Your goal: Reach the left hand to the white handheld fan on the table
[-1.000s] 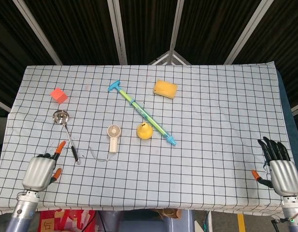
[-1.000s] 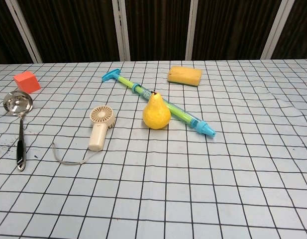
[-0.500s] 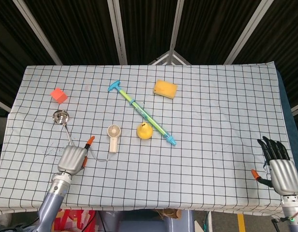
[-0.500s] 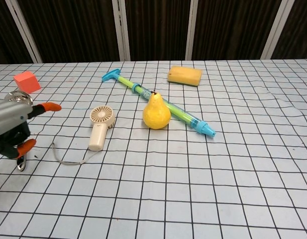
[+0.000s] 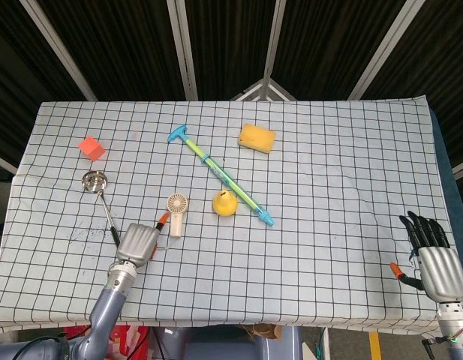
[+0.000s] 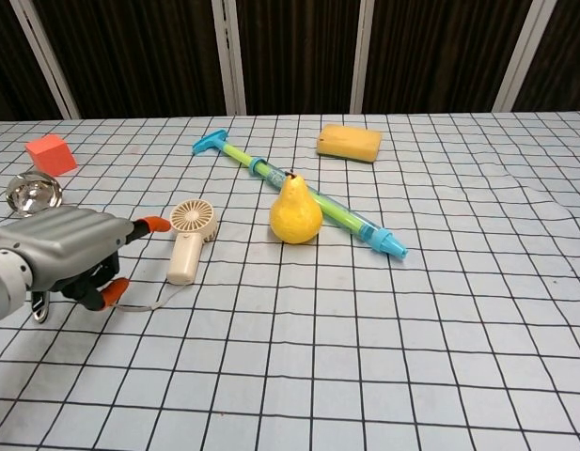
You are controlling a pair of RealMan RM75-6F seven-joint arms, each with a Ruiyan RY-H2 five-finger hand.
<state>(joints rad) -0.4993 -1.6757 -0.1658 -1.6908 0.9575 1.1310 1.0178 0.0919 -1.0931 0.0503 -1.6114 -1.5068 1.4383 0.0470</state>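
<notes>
Small white plastic handheld fan (image 5: 175,213), round grilled head above a short flat-sided handle, thin grey wrist cord trailing from its base, is lying flat on the black-gridded white tablecloth (image 5: 329,172), just left of the yellow pear (image 5: 224,202). Likely light, rigid and smooth, so prone to sliding on cloth; the handle is offering the firmer purchase, the grille looking more delicate. Left hand (image 6: 69,252), grey metal shell with orange fingertips, is hovering just beside the handle, fingers loosely parted, grasping nothing. Right hand (image 5: 432,259), dark fingers extended, is idling empty at the table's near right corner.
</notes>
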